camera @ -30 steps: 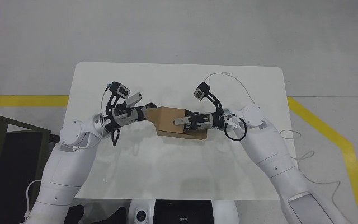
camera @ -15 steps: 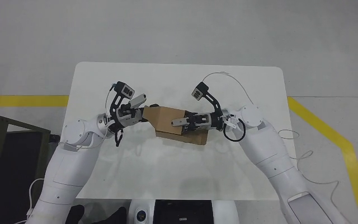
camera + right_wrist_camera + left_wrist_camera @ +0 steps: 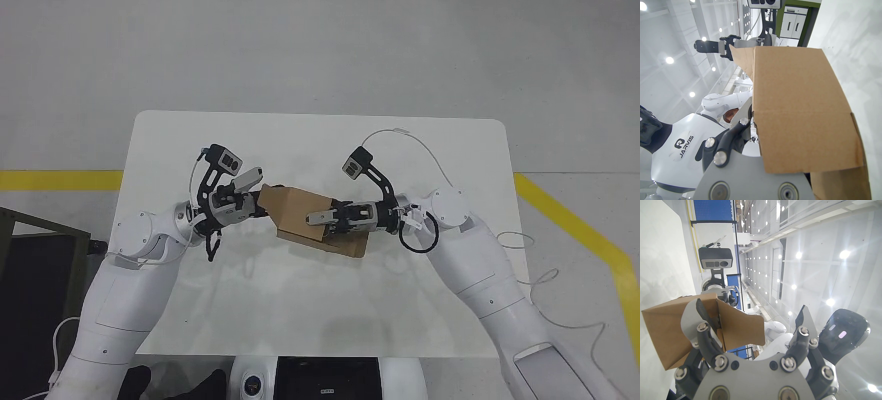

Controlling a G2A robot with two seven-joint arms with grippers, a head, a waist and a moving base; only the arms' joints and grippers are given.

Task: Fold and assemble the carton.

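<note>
Operator: Now, where is the carton (image 3: pixel 315 222)?

Technician: Over the middle of the white table (image 3: pixel 300 310), between the two grippers. It is brown cardboard and lies skewed to the table edges in the top view. Its underside does not touch the table.

Operator: State of the right gripper (image 3: pixel 322 219)?

Technician: Closed on the carton, at the end nearer the right arm. In the top view one grey finger lies across the upper panel. In the right wrist view one finger (image 3: pixel 743 115) presses against the edge of the carton (image 3: pixel 800 106). The opposing finger is hidden behind the cardboard.

Operator: And the left gripper (image 3: pixel 254 188)?

Technician: Jaws spread wide, gripping nothing. In the left wrist view the left gripper (image 3: pixel 749 306) faces the open end of the carton (image 3: pixel 664 328). One finger (image 3: pixel 694 317) overlaps that opening, just beside an end flap (image 3: pixel 742 326) that stands folded outward. Contact there cannot be confirmed. The other finger (image 3: pixel 804 321) stands well apart from the cardboard.

Operator: Condition of the carton?

Technician: The body is opened into a box shape. The end toward the left gripper is unclosed, with the flap out.

Operator: Other items?

Technician: A thin white cable (image 3: pixel 420 140) arcs from the right arm above the far part of the table.
</note>
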